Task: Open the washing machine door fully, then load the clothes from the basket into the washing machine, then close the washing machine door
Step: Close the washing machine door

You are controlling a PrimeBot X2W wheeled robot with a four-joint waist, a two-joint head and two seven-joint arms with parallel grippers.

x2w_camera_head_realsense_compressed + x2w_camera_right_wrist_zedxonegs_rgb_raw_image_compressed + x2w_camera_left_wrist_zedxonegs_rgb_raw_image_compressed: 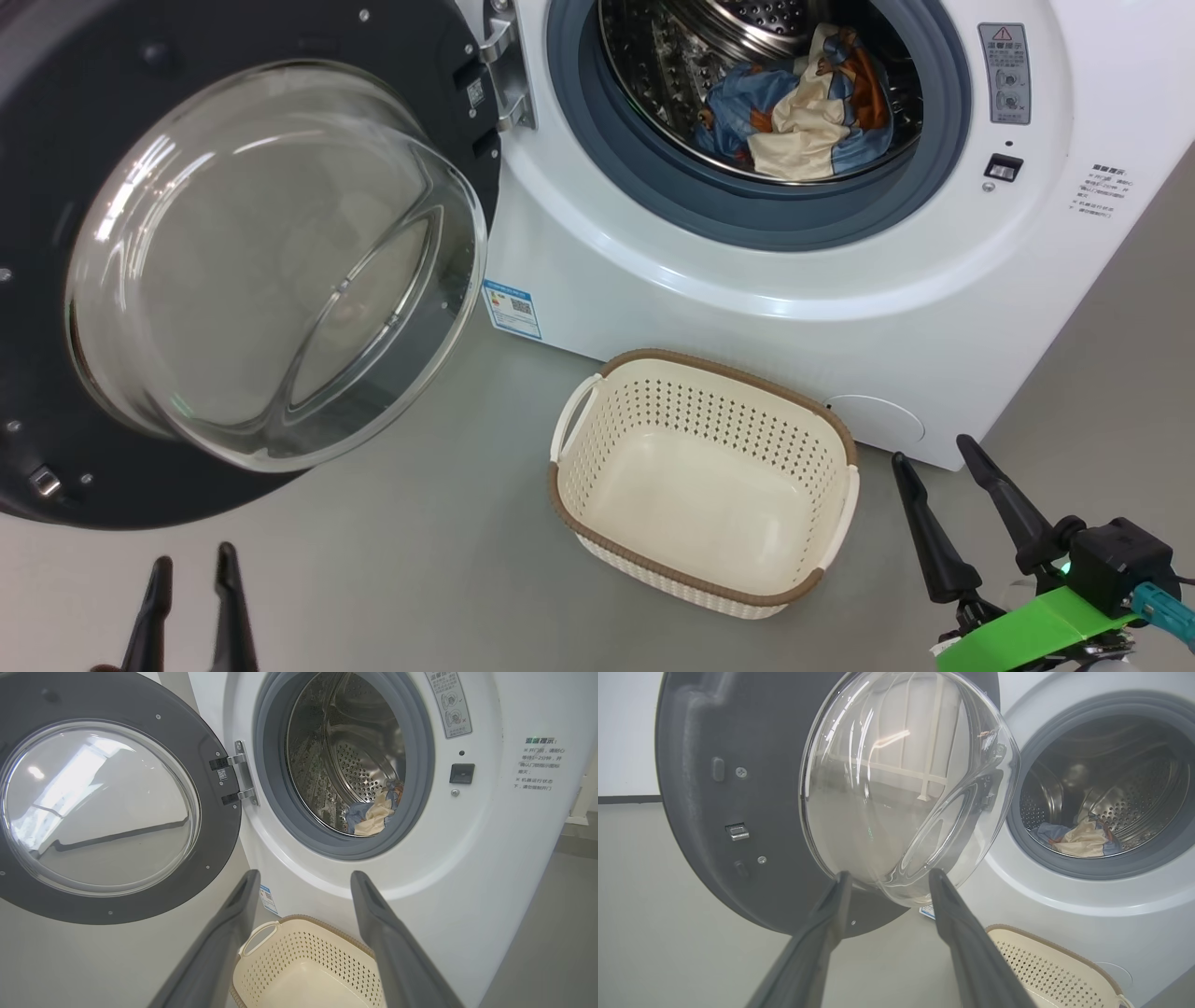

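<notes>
The washing machine [709,280] stands with its round black door [56,187] swung wide to the left, its domed glass window [271,261] bulging toward me. The clothes [803,112], blue with cream and orange patches, lie in the steel drum and show too in the wrist views [1078,840] [371,814]. The cream basket [700,485] sits empty on the floor before the machine. My left gripper [191,569] is open at the lower left, below the door [738,812], holding nothing [887,882]. My right gripper [934,453] is open right of the basket [303,961], holding nothing [303,877].
Grey floor [420,560] surrounds the basket. The open door overhangs the floor at left, with its latch [42,481] near its lower edge. A blue label [512,310] marks the machine's front. The door hinge [509,75] sits at the drum's left.
</notes>
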